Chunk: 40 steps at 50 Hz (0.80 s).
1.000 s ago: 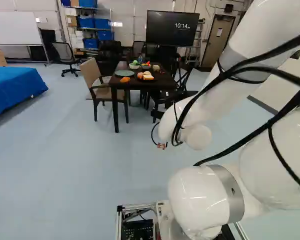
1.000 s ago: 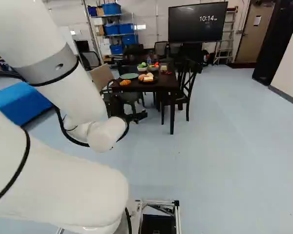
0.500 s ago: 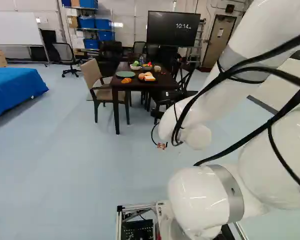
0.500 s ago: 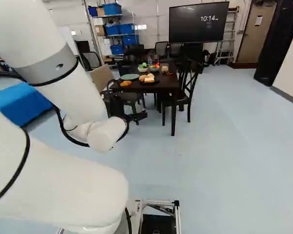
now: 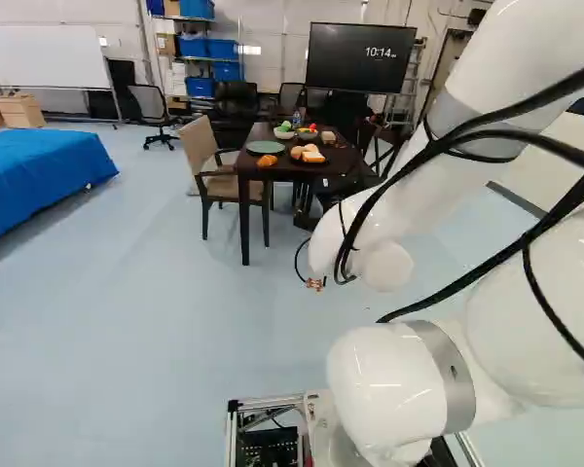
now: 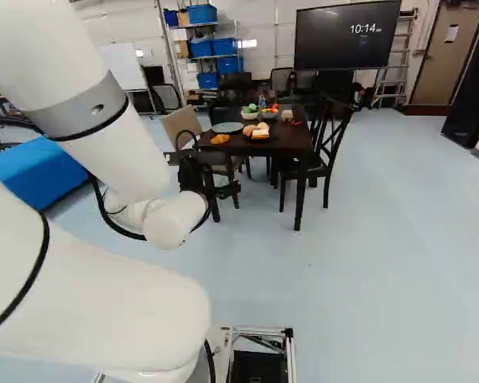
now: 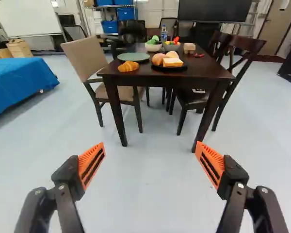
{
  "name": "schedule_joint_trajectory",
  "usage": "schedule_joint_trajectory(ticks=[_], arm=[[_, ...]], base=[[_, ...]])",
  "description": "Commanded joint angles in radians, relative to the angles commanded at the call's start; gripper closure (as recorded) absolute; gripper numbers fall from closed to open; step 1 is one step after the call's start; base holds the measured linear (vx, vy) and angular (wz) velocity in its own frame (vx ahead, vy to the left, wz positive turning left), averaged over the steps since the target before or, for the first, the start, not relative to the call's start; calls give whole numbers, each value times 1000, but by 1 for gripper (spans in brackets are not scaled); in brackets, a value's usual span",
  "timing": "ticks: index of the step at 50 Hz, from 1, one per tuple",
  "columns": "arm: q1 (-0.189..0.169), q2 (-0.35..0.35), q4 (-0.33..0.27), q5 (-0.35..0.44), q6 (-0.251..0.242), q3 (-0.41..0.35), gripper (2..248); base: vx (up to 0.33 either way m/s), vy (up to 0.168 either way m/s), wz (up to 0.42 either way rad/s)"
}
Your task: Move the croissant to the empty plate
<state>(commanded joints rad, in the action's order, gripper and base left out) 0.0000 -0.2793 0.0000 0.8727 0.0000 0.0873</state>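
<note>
The croissant (image 7: 128,66) lies near the edge of the dark bench (image 7: 155,77), on the near side of the empty green plate (image 7: 134,57), with the black plate (image 7: 169,69) of bread (image 7: 172,62) beside it. It is probably light and a little soft, its ridges giving some purchase; best to pinch gently across the thick middle, lest it crush. The tool (image 7: 150,143) stands wide open, holding nothing, well apart from the bench

Base views from behind the white jointed arm (image 5: 394,384), wrist view nearer the dark wooden surface (image 7: 208,71), all facing slightly down, sharing it
</note>
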Motion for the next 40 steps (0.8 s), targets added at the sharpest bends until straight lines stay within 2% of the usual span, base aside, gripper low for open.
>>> schedule_joint_trajectory(ticks=[14,40], arm=[[0,0,0,0,0,0,3],[0,0,0,0,0,0,3]], base=[[164,98,174],[173,71,-16]])
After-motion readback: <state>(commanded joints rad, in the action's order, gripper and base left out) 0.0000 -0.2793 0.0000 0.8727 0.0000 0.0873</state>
